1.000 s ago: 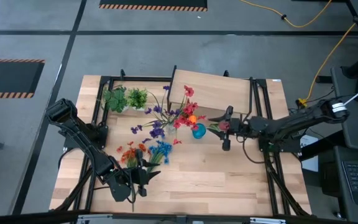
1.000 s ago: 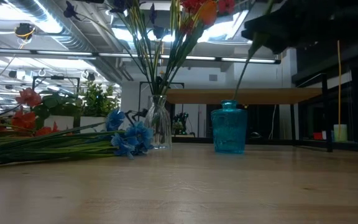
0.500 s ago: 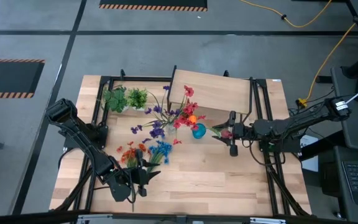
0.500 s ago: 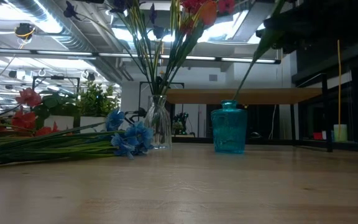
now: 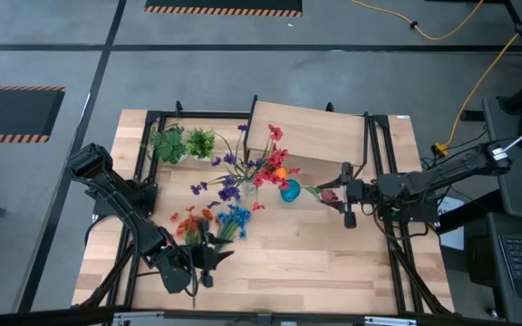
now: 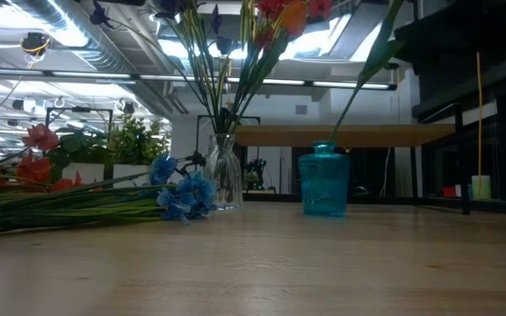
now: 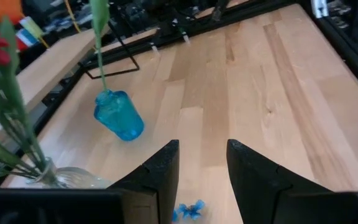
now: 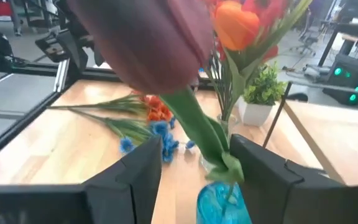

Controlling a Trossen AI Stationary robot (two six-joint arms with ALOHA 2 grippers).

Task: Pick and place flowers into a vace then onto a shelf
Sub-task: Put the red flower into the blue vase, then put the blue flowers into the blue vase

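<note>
A dark red bud [image 8: 148, 43] stands on a green stem with its lower end in the small blue vase [image 5: 290, 190], leaning toward the table's right. My right gripper [image 8: 194, 180] is open, with its fingers on either side of that stem just below the bud [image 5: 331, 193], apart from it. A clear glass vase [image 6: 224, 171] holds several red, orange and purple blooms. Orange-red and blue sprays [image 5: 211, 222] lie flat on the table. My left gripper [image 7: 201, 180] is open and waits near the table's near edge [image 5: 208, 263]. The shelf [image 5: 311, 136] stands behind the vases.
Two green leafy tufts [image 5: 181, 143] stand at the far left of the table. Black frame rails [image 5: 379, 163] run along both sides of the tabletop. Bare wood [image 5: 315, 254] lies between the vases and the near edge.
My right gripper has drawn back toward the table's right edge, away from the blue vase. The bud and its stem have stayed in the vase, leaning toward the right. In the low view the dark gripper has slid off the stem's top.
</note>
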